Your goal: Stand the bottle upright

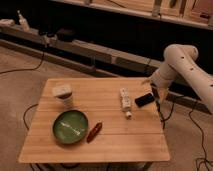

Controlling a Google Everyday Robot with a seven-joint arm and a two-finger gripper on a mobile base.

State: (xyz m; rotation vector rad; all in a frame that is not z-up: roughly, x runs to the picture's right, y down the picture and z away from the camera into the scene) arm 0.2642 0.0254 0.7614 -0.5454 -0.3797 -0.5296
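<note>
Table (100, 148), nearest items: green bowl (70, 126) and red-brown oblong object (94, 131), side by side. Both well apart from the gripper (155, 93), across the table from it and closer to the camera.

Mid-table: bottle (125, 101) lying on its side, narrower end toward the camera. Near the gripper but not touching it, with the black phone (144, 99) between the two. White cup (62, 95) upright, well apart from the gripper, on the bottle's far side from it.

Gripper hanging at the table's side edge, just beside the phone's outer end, under the white arm (182, 64). How far open: most of the way. Nothing seen in its hold; bottle untouched. Farther back: dark shelving and cables.

Step assessed: approach, grasp not yet made. Next move judged to call for clearing the phone without nudging it, coming down across the bottle's body, closing on it, then raising the narrow end and seating the base flat. Risks judged: round body rolling away; phone pushed off the edge.
</note>
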